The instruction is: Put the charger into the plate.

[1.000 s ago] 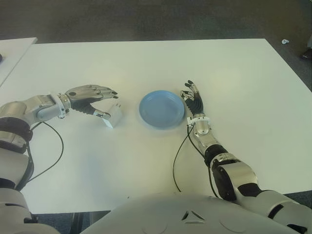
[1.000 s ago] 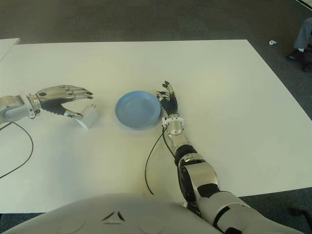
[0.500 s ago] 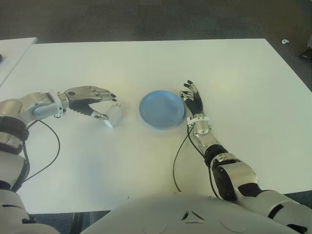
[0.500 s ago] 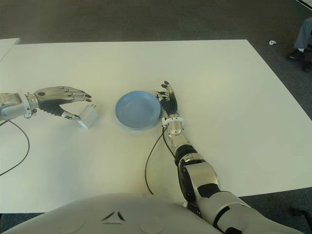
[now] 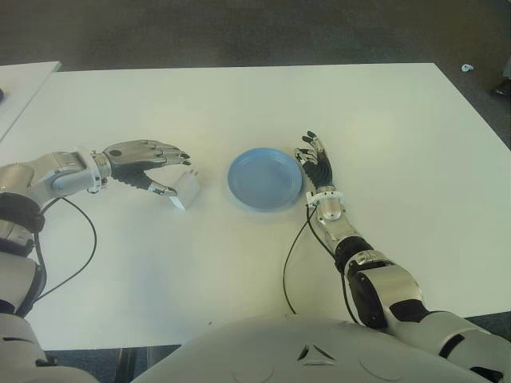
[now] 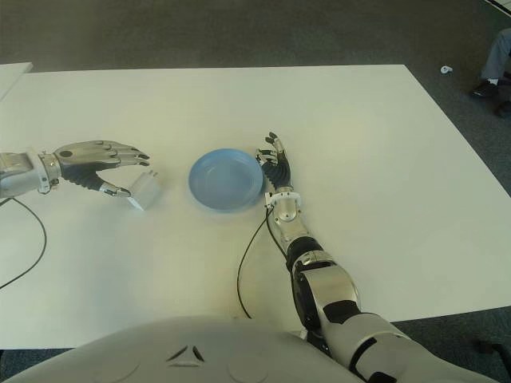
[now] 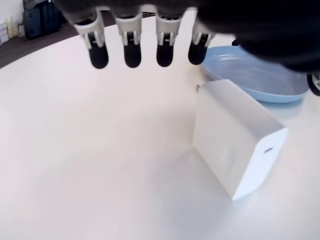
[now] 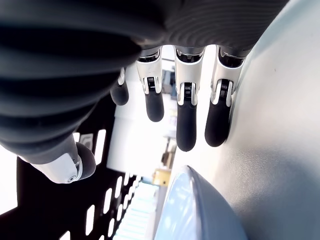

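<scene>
Far left of the frame: left hand (image 5: 148, 163) poised over the white counter (image 5: 239, 112), fingers (image 7: 131, 49) spread and holding nothing, thumb tip close beside the charger (image 5: 187, 190). Just right of it, white charger standing on the counter, short of the plate (image 5: 264, 178) and not in it. Centre: blue plate, bare. Right of centre, just beside the plate's rim: right hand (image 5: 314, 165), fingers (image 8: 184, 112) loosely extended, grasping nothing.

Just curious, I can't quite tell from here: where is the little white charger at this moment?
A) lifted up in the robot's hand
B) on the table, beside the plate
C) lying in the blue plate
B: the charger sits on the table between the open left hand and the plate, ungrasped.
</scene>
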Tool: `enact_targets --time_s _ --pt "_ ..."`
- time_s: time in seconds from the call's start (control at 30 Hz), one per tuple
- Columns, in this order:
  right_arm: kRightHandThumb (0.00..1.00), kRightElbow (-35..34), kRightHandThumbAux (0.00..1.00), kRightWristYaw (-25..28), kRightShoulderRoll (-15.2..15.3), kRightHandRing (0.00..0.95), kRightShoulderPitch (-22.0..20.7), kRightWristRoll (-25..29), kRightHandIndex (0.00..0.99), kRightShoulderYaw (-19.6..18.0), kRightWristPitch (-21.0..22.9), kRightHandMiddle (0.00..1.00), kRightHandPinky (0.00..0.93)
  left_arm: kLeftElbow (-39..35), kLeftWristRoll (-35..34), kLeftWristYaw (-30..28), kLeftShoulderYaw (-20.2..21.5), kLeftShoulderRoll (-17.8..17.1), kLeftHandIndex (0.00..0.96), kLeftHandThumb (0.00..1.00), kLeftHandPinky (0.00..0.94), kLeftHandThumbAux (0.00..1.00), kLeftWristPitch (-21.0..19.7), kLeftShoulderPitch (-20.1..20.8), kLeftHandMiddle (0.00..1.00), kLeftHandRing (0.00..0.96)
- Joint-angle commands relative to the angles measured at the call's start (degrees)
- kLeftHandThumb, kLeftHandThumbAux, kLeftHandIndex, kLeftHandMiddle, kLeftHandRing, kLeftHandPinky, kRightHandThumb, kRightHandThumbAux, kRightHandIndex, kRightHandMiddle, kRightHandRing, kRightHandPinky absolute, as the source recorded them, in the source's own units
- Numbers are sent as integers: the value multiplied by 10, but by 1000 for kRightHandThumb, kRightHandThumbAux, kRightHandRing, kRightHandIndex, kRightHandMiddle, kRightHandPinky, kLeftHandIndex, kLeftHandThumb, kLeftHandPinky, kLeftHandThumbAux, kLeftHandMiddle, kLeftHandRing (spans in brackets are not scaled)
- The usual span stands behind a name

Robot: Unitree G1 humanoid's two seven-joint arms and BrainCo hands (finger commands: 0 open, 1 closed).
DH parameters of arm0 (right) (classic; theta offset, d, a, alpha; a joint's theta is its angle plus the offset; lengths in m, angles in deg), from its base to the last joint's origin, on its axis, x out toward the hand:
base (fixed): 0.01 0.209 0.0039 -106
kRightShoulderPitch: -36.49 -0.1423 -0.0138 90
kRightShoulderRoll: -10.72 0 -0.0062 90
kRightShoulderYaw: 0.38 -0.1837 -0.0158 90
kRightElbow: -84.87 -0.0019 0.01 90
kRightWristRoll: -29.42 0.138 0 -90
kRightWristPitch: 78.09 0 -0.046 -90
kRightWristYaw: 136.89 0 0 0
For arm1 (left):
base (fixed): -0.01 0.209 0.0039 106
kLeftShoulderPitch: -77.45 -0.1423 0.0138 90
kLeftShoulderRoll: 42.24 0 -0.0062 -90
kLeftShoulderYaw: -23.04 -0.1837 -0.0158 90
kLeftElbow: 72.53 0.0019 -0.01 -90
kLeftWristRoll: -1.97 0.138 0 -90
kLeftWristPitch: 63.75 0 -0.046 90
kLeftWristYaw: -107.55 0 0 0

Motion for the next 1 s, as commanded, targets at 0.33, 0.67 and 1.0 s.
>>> enact_targets --time_s 0.33,0.67,1.0 --pt "0 44 536 -3 -3 305 76 -6 0 4 39 166 369 -19 52 94 4 -1 0 359 0 95 -13 -20 0 0" --pt "0 42 521 -4 -4 301 76 -6 0 4 40 159 351 -20 152 243 -27 6 0 349 0 107 -56 -15 0 0" --pt "0 42 510 -7 -4 298 76 -9 0 5 38 157 340 3 201 337 -65 23 0 349 0 111 -95 -2 0 0"
